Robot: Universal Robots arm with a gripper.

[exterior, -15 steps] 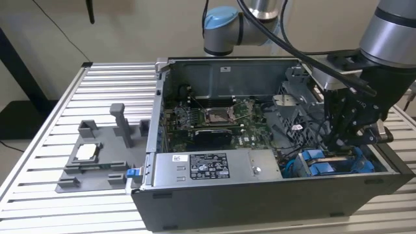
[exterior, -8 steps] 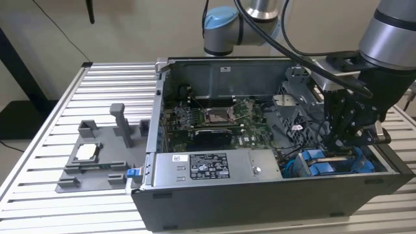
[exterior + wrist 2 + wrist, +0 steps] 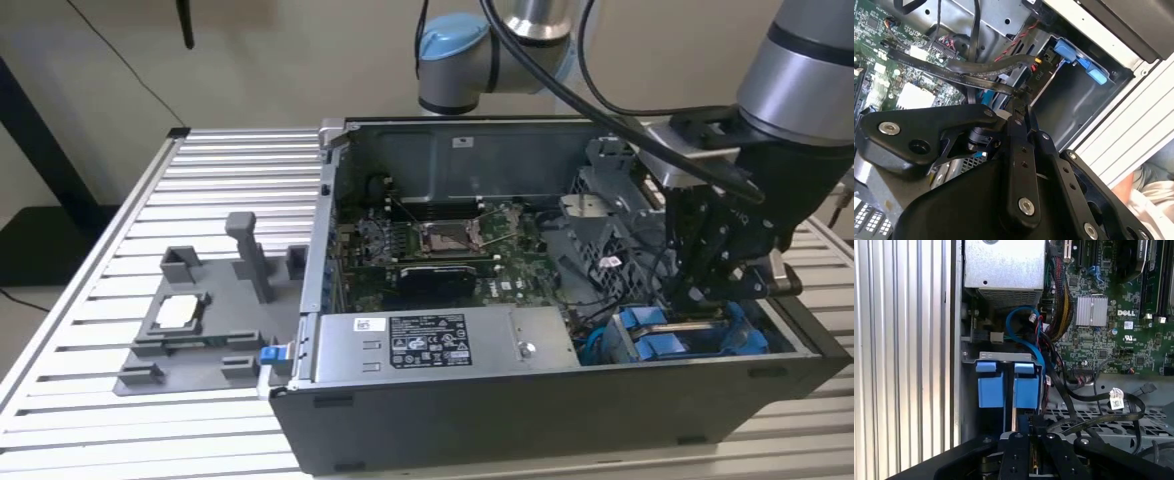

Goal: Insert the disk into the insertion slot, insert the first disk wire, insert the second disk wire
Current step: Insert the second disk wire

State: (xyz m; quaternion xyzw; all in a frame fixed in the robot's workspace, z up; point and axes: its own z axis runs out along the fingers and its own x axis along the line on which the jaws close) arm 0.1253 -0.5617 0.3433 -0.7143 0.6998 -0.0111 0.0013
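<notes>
While the gripper [image 3: 703,300] reaches down into the drive bay at about four o'clock in the exterior view, its fingers [image 3: 1020,102] stand close together in the second wrist view, pinched at the end of a flat black cable [image 3: 979,70], though whether they truly grip its connector I cannot tell. Just beyond the fingertips in the first wrist view sits the disk [image 3: 1006,387], its blue carrier tabs standing upright in the insertion slot [image 3: 985,356] at the case's corner, so the seating step looks done. A blue data cable [image 3: 1021,327] loops away toward twelve o'clock behind it. Judging by this, the work in hand is the first wire. That calls for lining the plug squarely with the drive's socket and pressing straight, without snagging the loose black leads. Further out, the motherboard [image 3: 447,245] lies at the case's centre, the power-supply box [image 3: 434,340] along its near edge.
</notes>
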